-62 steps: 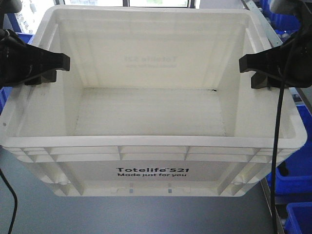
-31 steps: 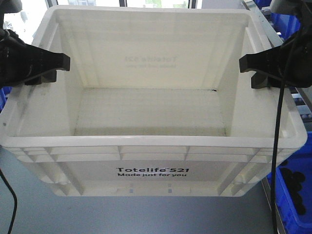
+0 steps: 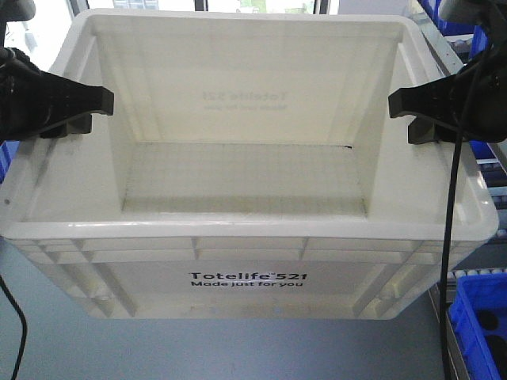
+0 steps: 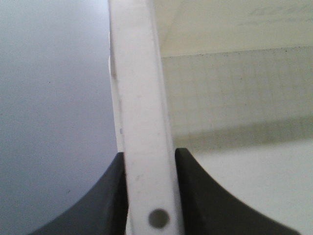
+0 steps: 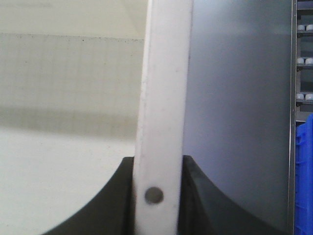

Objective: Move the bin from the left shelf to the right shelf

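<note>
The bin (image 3: 245, 281), a large white tote printed "Totelife 521 Made just for you", fills the front view and is empty inside. It is held up between both arms above a grey floor. My left gripper (image 3: 95, 104) is shut on the bin's left side rim (image 4: 142, 98); the left wrist view shows a black finger (image 4: 115, 196) pressed to each face of the rim. My right gripper (image 3: 402, 107) is shut on the right side rim (image 5: 166, 73) in the same way, its fingers (image 5: 200, 196) tight on both sides.
A blue plastic bin (image 3: 475, 332) sits low at the right, with a roller rack (image 3: 479, 277) just above it. A slanted shelf rail (image 3: 444, 47) and more blue bins are at the top right. Grey floor (image 3: 63, 348) lies under the tote.
The bin and both grippers keep the same place in view. The surroundings have slid past: the blue bins at the right have changed position and a roller rack has come into sight.
</note>
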### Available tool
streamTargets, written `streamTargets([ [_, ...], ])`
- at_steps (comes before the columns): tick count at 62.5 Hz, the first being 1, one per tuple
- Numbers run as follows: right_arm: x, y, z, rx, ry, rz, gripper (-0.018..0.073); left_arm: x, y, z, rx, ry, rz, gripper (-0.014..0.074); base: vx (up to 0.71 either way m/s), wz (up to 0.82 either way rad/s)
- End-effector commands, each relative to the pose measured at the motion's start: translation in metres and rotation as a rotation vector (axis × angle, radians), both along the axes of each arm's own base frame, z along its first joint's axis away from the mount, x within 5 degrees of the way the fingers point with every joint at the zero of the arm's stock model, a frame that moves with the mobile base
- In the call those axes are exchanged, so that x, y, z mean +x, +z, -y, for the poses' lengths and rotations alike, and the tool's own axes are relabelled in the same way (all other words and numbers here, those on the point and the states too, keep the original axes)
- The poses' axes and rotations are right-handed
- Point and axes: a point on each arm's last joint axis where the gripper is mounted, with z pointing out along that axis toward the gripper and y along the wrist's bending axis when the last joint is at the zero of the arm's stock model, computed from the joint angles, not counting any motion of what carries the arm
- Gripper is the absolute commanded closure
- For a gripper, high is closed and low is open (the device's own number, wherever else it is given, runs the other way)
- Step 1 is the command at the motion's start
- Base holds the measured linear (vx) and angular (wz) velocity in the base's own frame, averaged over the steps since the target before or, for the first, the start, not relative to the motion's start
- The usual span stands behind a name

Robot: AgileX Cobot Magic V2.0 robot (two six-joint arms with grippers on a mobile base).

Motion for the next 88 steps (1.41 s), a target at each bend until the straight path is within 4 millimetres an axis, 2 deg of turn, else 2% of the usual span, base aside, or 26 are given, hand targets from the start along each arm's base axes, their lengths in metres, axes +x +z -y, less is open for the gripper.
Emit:
streamTargets([
  [1,-0.0016,0.0277,0.0153,-0.091,-0.03,0.189,0.0568,-0.0075,0.0317,-0.0131,0.069,-0.008,0.19,0.054,0.4,0.0],
  [88,-0.0018,0.0275,0.0154,-0.092,-0.03,0.186,0.0568,-0.0076,0.0316,-0.0131,0.07,-0.008,0.19,0.054,0.35,-0.01],
])
